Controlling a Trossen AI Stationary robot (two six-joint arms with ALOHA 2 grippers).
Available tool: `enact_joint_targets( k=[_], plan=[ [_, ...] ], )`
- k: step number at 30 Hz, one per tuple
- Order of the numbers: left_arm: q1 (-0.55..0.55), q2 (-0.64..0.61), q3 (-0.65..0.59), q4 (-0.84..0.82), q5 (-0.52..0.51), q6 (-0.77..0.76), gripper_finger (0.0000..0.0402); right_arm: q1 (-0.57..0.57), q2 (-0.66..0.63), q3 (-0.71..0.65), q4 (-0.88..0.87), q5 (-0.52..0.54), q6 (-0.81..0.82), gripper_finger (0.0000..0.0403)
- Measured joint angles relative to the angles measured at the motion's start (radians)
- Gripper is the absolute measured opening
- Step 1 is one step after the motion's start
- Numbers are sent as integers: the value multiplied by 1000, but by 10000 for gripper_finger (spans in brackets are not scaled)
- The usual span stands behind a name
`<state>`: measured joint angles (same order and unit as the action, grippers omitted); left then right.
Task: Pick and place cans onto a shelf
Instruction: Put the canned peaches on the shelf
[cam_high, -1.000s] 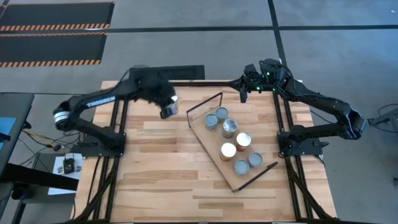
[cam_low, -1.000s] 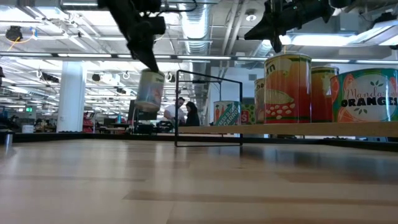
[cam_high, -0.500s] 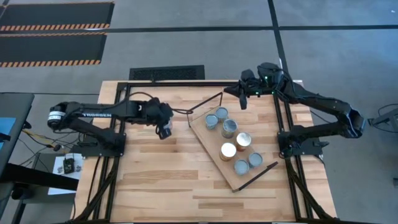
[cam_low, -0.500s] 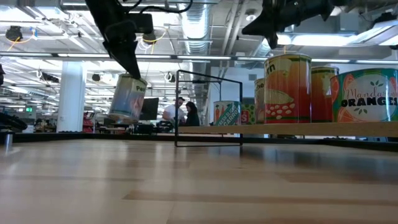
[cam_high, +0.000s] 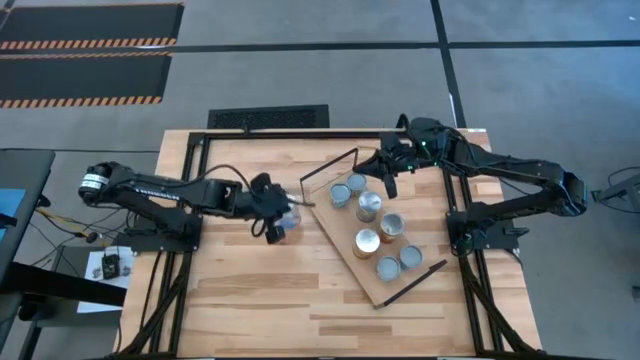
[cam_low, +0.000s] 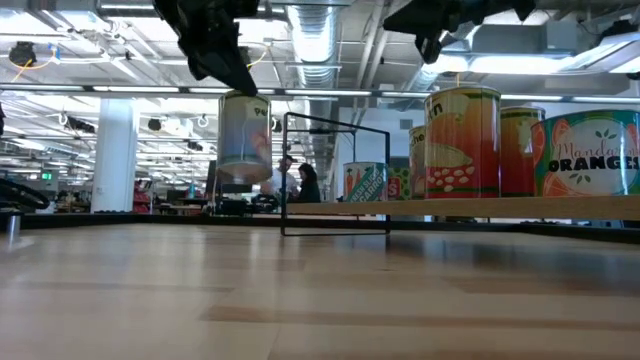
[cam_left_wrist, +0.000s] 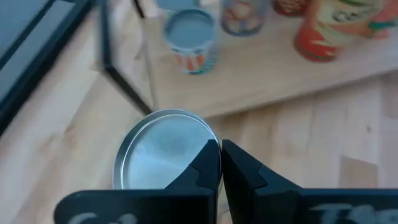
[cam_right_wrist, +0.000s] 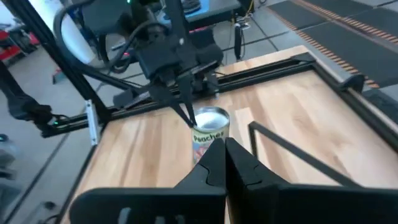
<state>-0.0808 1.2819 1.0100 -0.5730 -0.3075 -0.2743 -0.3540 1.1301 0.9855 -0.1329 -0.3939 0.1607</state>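
My left gripper (cam_high: 272, 208) is shut on a silvery-topped can (cam_high: 285, 219), left of the shelf's far end; the low view shows the can (cam_low: 245, 137) in the air. The shelf (cam_high: 338, 226) is a light wooden board lying aslant on the table, with several cans (cam_high: 369, 207) standing upright on it. My right gripper (cam_high: 388, 184) is shut and empty above the shelf's far end, and it also shows in the low view (cam_low: 430, 45). My left gripper pinches the can's top rim (cam_left_wrist: 208, 144) between its two fingers, at one side of the lid. The fingers (cam_right_wrist: 186, 115) come from above, slanting down from the table's left. The can hangs upright below them, clear of the table.
Black wire frames stand at the shelf's far end (cam_high: 330, 170) and near end (cam_high: 410, 285). The far frame (cam_low: 335, 175) stands just right of the held can. Bare plank tabletop (cam_high: 250, 290) lies left of and nearer than the shelf.
My left gripper has come down and gone toward the table's near edge and right, toward the shelf's far end, carrying the can. The can was tilted half a second ago and now hangs upright. My right gripper has gone toward the near edge, over the shelf's far end.
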Motion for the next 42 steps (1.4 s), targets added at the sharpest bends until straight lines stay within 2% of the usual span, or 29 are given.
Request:
enact_joint_targets(
  k=[10, 17, 21, 26, 28, 32, 38, 42],
  plan=[
    [-90, 191, 0, 99, -10, -48, 0, 56, -6, 0, -4, 83, 23, 8],
    [-142, 308, 0, 230, 45, -89, 0, 56, -6, 0, -14, 83, 53, 8],
    [-165, 342, 2, 299, 68, -129, 0, 61, -6, 0, -16, 83, 60, 8],
    [-174, 340, 1, 311, 69, -167, 0, 67, -6, 0, -14, 82, 60, 8],
    [-173, 335, 1, 312, 100, -168, 0, 67, -6, 0, -11, 82, 60, 8],
    [-174, 334, 1, 318, 131, -164, 15, 67, -6, 0, -11, 82, 60, 8],
    [-174, 334, 30, 313, 147, -150, 58, 67, -6, 0, -12, 82, 59, 8],
    [-173, 334, 81, 247, 140, -126, 87, 67, -6, 0, -12, 81, 57, 8]
  ],
)
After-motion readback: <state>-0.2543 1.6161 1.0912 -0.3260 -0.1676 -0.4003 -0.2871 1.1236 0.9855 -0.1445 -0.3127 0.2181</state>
